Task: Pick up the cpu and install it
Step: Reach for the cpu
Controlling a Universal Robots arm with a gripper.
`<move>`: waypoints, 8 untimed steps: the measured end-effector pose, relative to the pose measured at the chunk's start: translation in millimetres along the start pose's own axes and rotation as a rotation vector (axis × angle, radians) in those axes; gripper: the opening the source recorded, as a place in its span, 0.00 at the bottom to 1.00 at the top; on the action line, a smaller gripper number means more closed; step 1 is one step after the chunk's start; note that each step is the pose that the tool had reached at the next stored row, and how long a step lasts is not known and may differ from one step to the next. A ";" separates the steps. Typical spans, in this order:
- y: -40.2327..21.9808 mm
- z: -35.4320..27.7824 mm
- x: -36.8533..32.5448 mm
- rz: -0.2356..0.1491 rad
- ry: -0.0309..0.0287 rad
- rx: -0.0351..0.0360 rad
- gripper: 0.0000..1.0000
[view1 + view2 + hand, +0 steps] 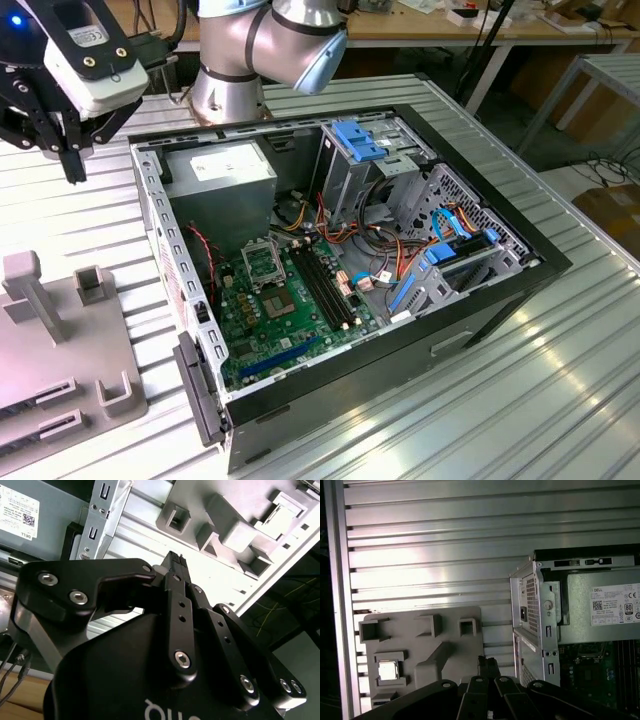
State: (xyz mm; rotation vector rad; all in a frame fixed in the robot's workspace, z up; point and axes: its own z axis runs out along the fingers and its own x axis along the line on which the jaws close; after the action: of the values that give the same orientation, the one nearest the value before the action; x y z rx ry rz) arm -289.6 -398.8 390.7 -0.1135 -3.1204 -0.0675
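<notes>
The cpu (387,671), a small pale silvery square, lies flat in a square pocket of the grey fixture (445,650) in the first wrist view. My gripper (488,661) hangs above the fixture, well apart from the cpu, its black fingers pressed together with nothing between them. The exterior view puts the gripper (73,170) high at that view's left, above the ribbed table beside the open computer case (500,310). On the green motherboard inside the case sits the black-and-metal socket frame (262,264). The second wrist view has the fingertips (174,559) meeting over the fixture (240,525).
The arm's base (235,70) stands behind the case. A grey power supply (225,170) fills the case's back corner, with drive cages, blue latches and loose cables toward the exterior view's right. Upright posts (25,290) rise from the fixture (60,350). The case's metal wall (540,610) borders the fixture.
</notes>
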 end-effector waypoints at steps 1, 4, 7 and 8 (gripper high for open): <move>-0.1 0.1 0.9 0.000 0.0008 0.0000 0.11; -0.3 0.2 4.0 0.000 0.0038 0.0003 0.11; -0.6 0.5 7.9 0.000 0.0074 0.0005 0.11; -0.7 0.6 9.0 0.000 0.0084 0.0006 0.11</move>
State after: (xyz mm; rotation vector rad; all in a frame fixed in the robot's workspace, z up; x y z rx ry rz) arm -298.6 -398.8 390.2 -0.1134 -3.1120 -0.0669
